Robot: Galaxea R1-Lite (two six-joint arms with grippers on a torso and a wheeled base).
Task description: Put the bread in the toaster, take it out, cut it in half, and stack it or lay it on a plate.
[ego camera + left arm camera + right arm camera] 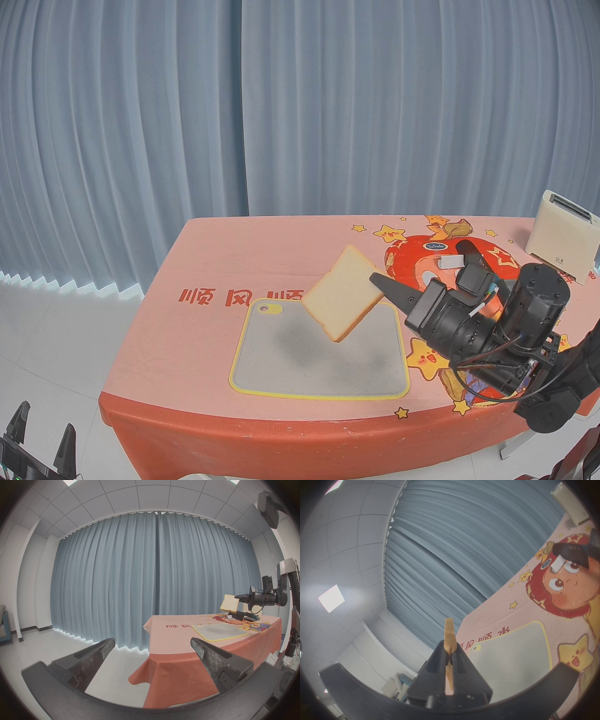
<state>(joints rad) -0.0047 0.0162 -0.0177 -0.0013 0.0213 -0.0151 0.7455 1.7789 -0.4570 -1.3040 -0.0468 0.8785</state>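
A slice of bread (342, 292) hangs in the air above the grey cutting board (312, 362), held by its right edge in my right gripper (379, 281), which is shut on it. From the right wrist, the bread (449, 636) shows edge-on between the two black fingers (437, 662). The white toaster (564, 235) stands at the table's far right corner, well apart from the bread. My left gripper (153, 655) is open, low and off to the left of the table, with nothing between its fingers. The bread (229, 603) and cutting board (218, 631) also appear far off in the left wrist view.
A black knife with a white sheath piece (451, 260) lies on the tablecloth between the board and the toaster. The pink tablecloth (206, 262) is bare at its left end. A grey-blue curtain (250, 106) hangs behind the table.
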